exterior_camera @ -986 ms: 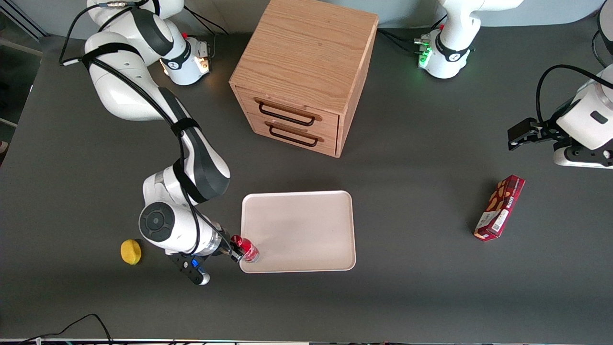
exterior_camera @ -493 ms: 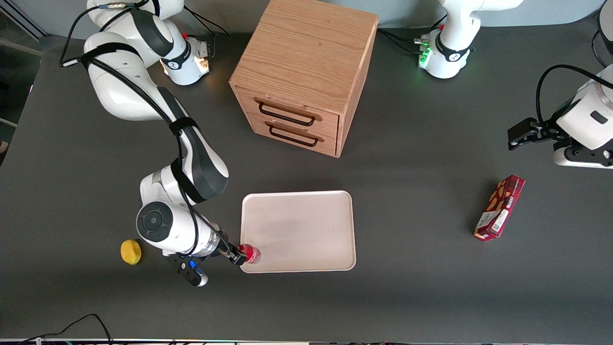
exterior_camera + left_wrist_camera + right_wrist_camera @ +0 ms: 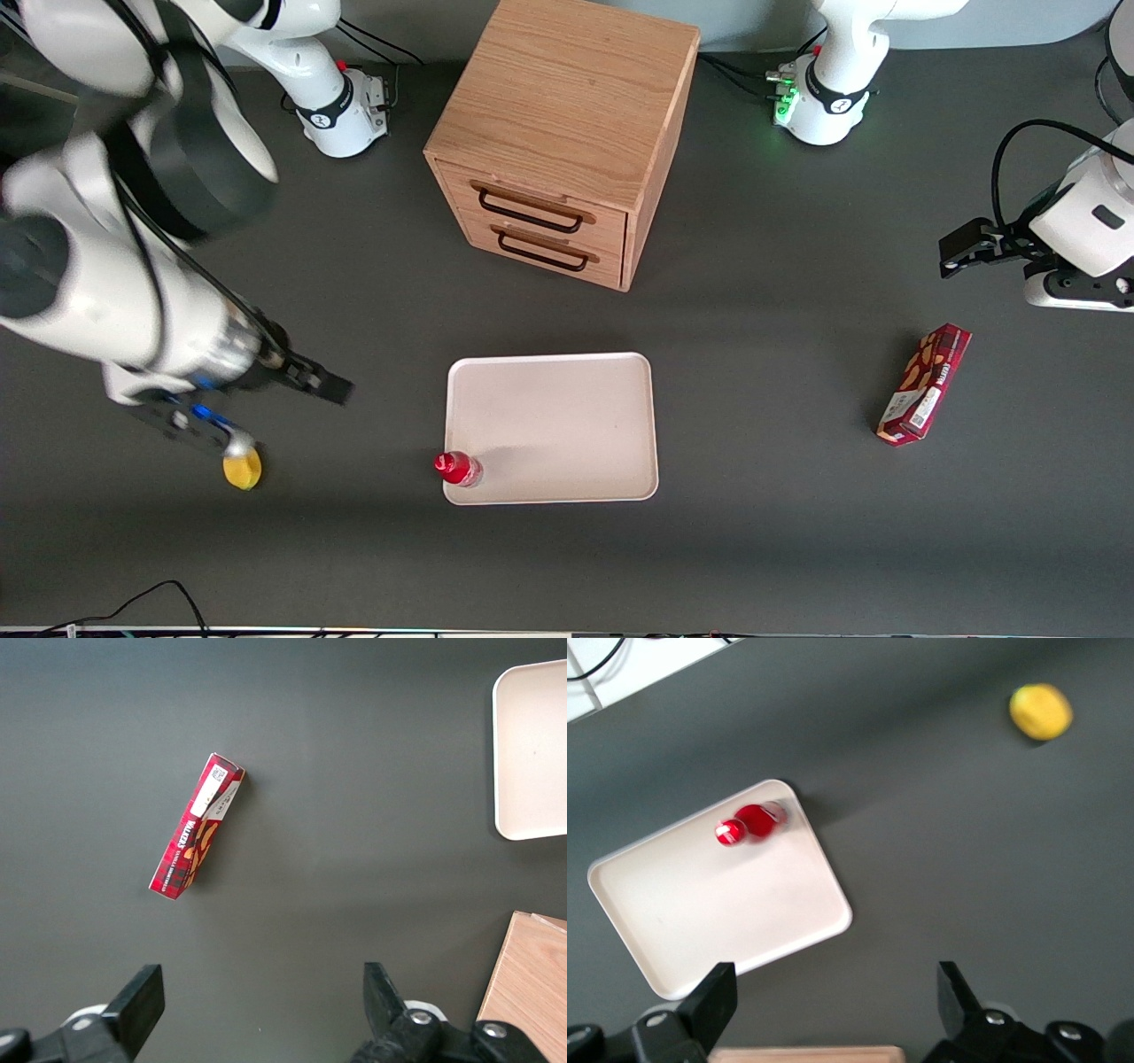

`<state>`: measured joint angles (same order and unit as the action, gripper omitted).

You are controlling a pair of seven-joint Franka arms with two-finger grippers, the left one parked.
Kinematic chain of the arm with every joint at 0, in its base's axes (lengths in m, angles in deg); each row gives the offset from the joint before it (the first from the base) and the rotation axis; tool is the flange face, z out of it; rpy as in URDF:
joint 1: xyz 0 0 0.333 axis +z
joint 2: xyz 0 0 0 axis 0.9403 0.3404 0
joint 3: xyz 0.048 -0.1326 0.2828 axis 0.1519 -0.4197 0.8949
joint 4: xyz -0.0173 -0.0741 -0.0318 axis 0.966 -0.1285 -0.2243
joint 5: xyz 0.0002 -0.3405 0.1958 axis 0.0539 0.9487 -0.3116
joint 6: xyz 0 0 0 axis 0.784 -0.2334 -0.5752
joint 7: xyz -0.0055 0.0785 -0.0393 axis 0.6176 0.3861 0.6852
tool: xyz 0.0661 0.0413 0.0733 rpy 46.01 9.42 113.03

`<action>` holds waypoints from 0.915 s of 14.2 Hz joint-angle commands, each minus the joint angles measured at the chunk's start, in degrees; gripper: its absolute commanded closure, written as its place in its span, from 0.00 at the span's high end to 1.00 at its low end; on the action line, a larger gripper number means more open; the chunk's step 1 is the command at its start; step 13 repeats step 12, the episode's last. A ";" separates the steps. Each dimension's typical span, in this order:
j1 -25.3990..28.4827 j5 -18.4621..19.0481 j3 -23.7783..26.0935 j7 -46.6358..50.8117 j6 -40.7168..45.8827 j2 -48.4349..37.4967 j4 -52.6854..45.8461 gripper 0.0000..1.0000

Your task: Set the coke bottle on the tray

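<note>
The coke bottle point(image 3: 458, 469), small and red with a red cap, stands on the pale pinkish-white tray point(image 3: 558, 416), just inside the corner nearest the front camera at the working arm's end. My gripper point(image 3: 332, 388) is open and empty. It is raised above the table, well away from the bottle, off the tray toward the working arm's end. The right wrist view looks down on the bottle point(image 3: 749, 824) on the tray point(image 3: 718, 904), with the open gripper point(image 3: 837, 992) holding nothing.
A yellow lemon point(image 3: 242, 470) lies on the table under the raised wrist; it also shows in the right wrist view point(image 3: 1041, 711). A wooden two-drawer cabinet point(image 3: 563, 133) stands farther from the front camera than the tray. A red snack box point(image 3: 924, 383) lies toward the parked arm's end.
My gripper has let go of the bottle, opened and pulled up and away toward the working arm's end. The bottle stays standing on the tray's corner.
</note>
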<state>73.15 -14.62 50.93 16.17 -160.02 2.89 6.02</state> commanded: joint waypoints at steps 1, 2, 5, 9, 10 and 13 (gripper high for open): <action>-3.75 -1.84 -3.08 -9.80 -1.43 -19.93 23.32 1.00; -3.84 -5.51 -7.10 -13.92 -1.43 -24.86 27.73 1.00; -3.75 -8.89 -15.12 -23.52 -4.93 -37.70 43.71 1.00; -3.32 -9.33 -17.07 -24.86 -10.05 -46.09 56.08 1.00; -3.23 -10.29 -17.07 -23.82 -9.70 -45.66 54.68 1.00; -3.23 -11.61 -17.16 -22.32 -6.98 -42.86 50.21 1.00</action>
